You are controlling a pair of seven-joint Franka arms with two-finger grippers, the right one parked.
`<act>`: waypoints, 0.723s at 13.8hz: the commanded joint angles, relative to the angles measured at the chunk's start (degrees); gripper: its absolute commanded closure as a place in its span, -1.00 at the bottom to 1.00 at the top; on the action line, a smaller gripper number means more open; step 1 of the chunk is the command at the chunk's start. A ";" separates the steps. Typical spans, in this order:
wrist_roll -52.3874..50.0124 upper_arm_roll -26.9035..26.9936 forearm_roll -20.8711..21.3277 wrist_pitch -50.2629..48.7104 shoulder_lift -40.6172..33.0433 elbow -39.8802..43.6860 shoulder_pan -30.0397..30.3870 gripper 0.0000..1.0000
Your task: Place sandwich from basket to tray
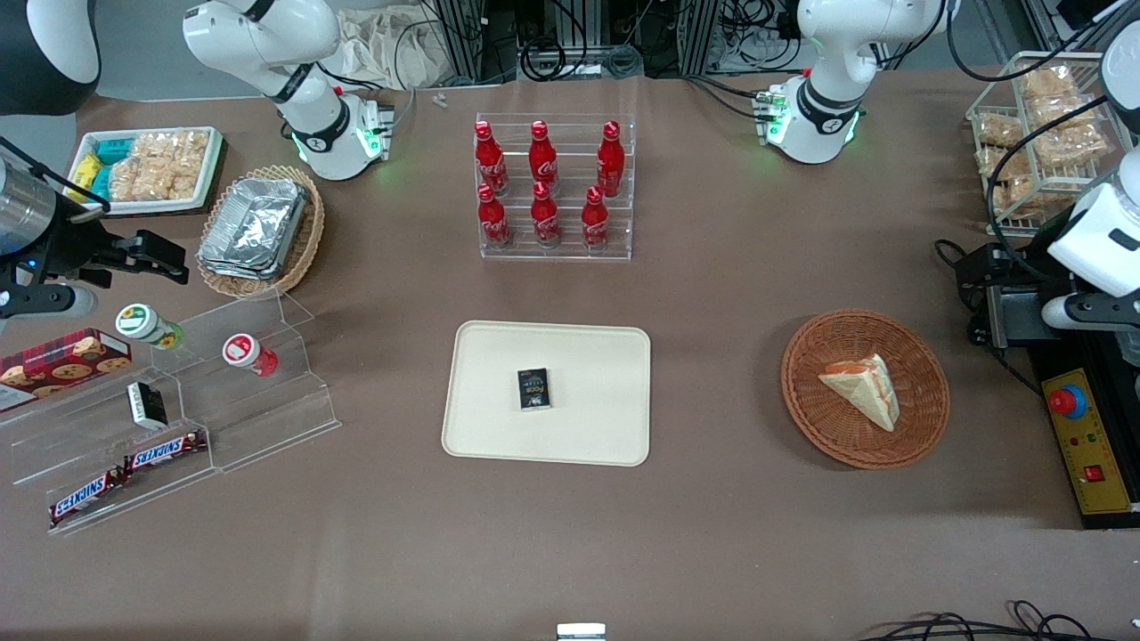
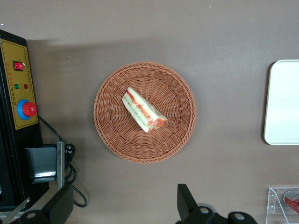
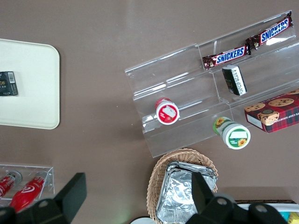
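Observation:
The sandwich (image 1: pixel 862 388), a white-bread wedge with orange-red and green filling, lies in the round reddish-brown wicker basket (image 1: pixel 806 401). In the left wrist view the sandwich (image 2: pixel 142 111) sits near the basket's (image 2: pixel 107 126) middle. The cream tray (image 1: pixel 499 427) lies beside the basket, toward the parked arm's end; its edge shows in the left wrist view (image 2: pixel 285 102). A small black pack (image 1: pixel 534 389) lies on the tray. My left gripper (image 1: pixel 1002 303) hangs high beside the basket at the working arm's end, open and empty, with both fingers (image 2: pixel 184 203) clear of the basket.
A black and yellow control box with a red button (image 1: pixel 1082 445) and cables lie close beside the basket. A clear rack of red bottles (image 1: pixel 554 191) stands farther from the front camera than the tray. A wire rack of snack bags (image 1: pixel 1033 133) stands by the working arm.

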 commanded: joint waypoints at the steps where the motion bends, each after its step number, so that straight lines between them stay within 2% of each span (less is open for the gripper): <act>1: -0.11 0.07 0.24 -1.70 2.18 2.32 -0.17 -1.00; 7: -1.60 0.07 0.24 -1.53 4.03 1.97 -0.17 -1.00; 10: -13.36 0.42 0.24 -1.00 4.38 0.56 0.00 -1.00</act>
